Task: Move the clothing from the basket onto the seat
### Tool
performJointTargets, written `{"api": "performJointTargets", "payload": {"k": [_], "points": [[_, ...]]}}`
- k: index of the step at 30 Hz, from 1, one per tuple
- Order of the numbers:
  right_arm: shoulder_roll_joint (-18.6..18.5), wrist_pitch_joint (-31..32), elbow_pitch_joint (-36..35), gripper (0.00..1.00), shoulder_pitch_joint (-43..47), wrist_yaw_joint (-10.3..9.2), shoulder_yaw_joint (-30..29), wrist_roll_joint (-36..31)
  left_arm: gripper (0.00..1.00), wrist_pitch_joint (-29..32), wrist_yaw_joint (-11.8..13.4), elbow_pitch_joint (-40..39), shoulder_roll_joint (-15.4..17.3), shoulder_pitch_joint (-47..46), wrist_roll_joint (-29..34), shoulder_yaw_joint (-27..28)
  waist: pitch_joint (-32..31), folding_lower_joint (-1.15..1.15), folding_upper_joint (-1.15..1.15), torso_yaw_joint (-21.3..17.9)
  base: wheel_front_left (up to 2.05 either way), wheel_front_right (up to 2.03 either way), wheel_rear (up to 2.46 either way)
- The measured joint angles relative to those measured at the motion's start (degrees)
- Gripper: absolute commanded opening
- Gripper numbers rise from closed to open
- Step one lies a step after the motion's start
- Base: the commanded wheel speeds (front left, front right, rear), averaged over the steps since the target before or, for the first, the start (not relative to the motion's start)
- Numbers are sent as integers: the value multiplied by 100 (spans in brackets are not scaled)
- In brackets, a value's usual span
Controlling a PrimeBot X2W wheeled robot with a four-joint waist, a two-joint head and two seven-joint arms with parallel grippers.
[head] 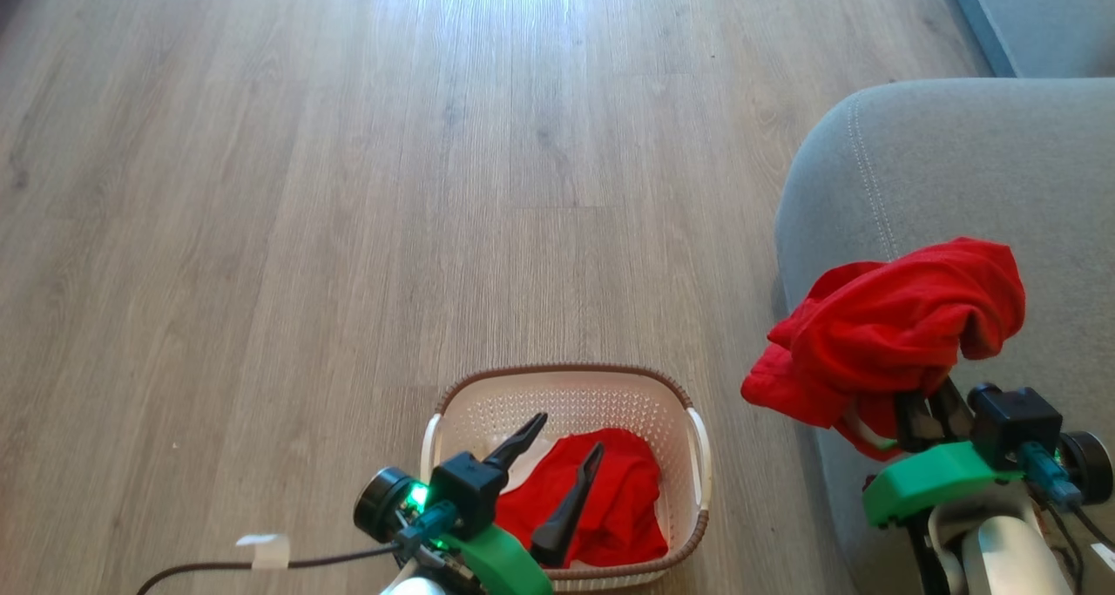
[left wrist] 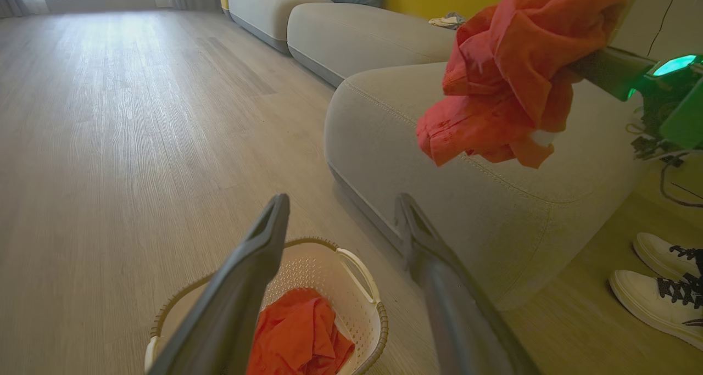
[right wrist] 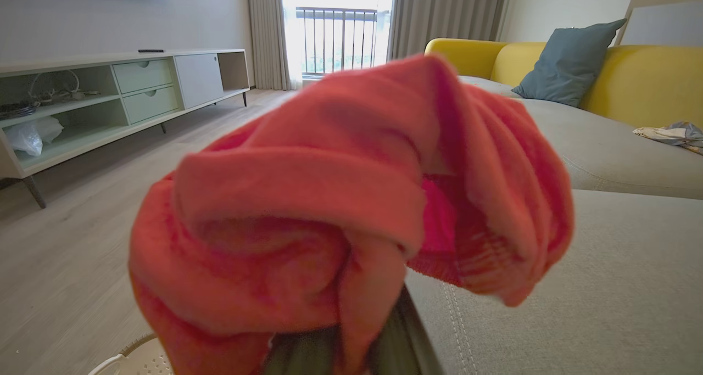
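Note:
A red garment (head: 897, 325) hangs bunched over the front corner of the grey seat (head: 958, 168), with my right gripper (head: 925, 414) shut on it. Its folds (right wrist: 351, 216) cover the dark fingers (right wrist: 307, 358) in the right wrist view. A second red garment (head: 610, 499) lies in the cream basket (head: 566, 373) on the floor, left of the seat. My left gripper (head: 564, 438) hovers open above that basket with nothing between its fingers. In the left wrist view the left gripper (left wrist: 341, 200) stands over the basket (left wrist: 379, 314) and its garment (left wrist: 299, 336), with the held garment (left wrist: 511, 73) above the seat (left wrist: 417, 144).
Wood floor (head: 348, 185) stretches ahead and to the left. A pair of white shoes (left wrist: 659, 287) sits on the floor beside the seat. A low TV cabinet (right wrist: 126, 89) lines the left wall. A blue cushion (right wrist: 571, 62) leans on the yellow sofa back (right wrist: 648, 73).

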Motion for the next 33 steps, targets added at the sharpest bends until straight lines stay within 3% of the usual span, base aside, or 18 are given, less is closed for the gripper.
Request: {"api": "performJointTargets", "payload": {"k": [12,33], "points": [[8,0,-160,0,-81,0,-236,-140,100,0,16,-83,0,-4,7,67,48,0,0,-460,0,0,0],[16,0,-510,0,-215,0,-722,-100,100,0,49,-281,-2,-302,208,-4,482,0,0,-2358,0,0,0]]}}
